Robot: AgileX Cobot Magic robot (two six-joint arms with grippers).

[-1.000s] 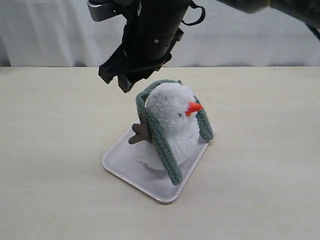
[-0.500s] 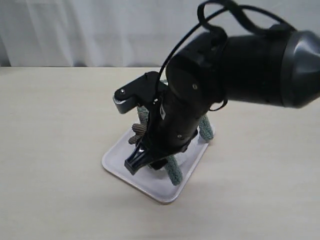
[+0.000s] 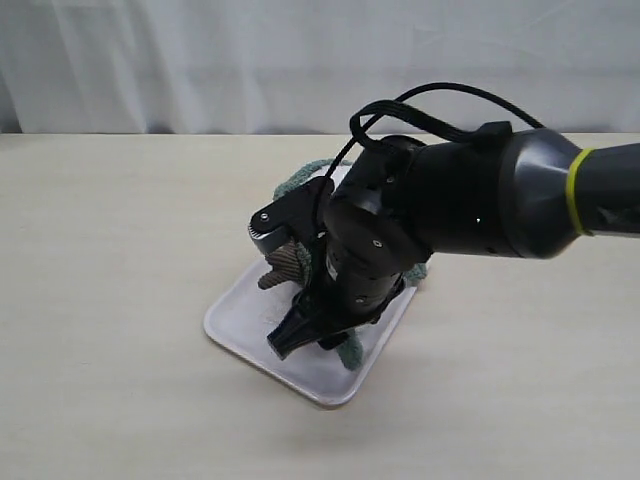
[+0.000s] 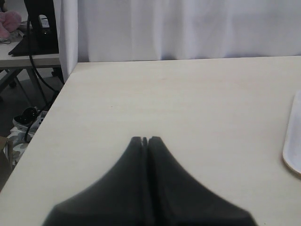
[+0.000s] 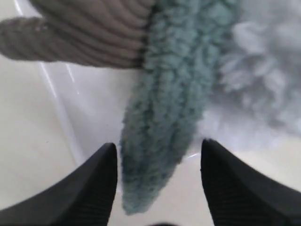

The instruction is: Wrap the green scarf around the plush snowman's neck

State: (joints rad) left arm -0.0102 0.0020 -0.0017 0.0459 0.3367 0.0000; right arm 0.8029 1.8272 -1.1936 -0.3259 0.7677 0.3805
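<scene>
The plush snowman stands on a white tray (image 3: 232,322), almost wholly hidden in the exterior view behind my right arm; its neck is hidden. One brown twig arm (image 3: 284,262) (image 5: 80,33) shows. The green scarf (image 3: 298,182) is draped over the snowman, and one end hangs down its front (image 5: 164,117). My right gripper (image 3: 298,338) (image 5: 157,150) is open low over the tray, with that scarf end between its fingers and not clamped. White fluff (image 5: 263,61) lies beside the scarf. My left gripper (image 4: 145,139) is shut on nothing above the table, out of the exterior view.
The tray's rim (image 4: 294,147) shows at the edge of the left wrist view. The beige table (image 3: 110,250) runs back to a white curtain (image 3: 150,60). Past the table's side edge are a desk and cables (image 4: 33,42).
My right arm came down from above the snowman's head, in front of the plush, to the tray. Its open fingers now straddle the hanging scarf end. The scarf stays draped.
</scene>
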